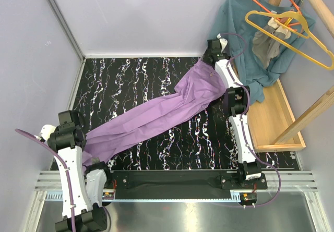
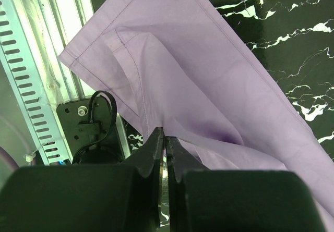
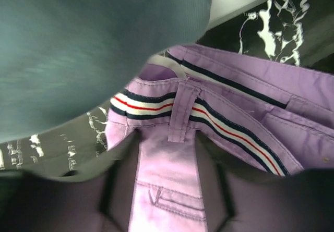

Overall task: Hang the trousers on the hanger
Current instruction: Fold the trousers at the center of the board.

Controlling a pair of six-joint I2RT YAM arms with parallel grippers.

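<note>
Right now the trousers [image 1: 156, 114] are lying stretched slantwise across the black marbled table [image 1: 130, 73], from the near left corner to the far right, while the yellow hanger [image 1: 292, 28] is hanging on the wooden rail [image 1: 318, 2], above and well apart from them. The left gripper [image 2: 163, 138] is pinching a fold of the leg near the hem, jaws shut. The right gripper [image 3: 167, 159] is straddling the striped waistband [image 3: 151, 107] at a belt loop [image 3: 182, 112]; whether its jaws are pressing the cloth I cannot tell, the fingers being blurred. The risk, as I am judging it, is a shallow hold slipping off the waistband once the long cloth is lifted, or the teal shirt [image 3: 78, 44], crowding near the waist, getting caught along with it. The right wrist view and the top view are showing that crowding; only the top view is showing the hanger; only the left wrist view is showing the pinch.
</note>
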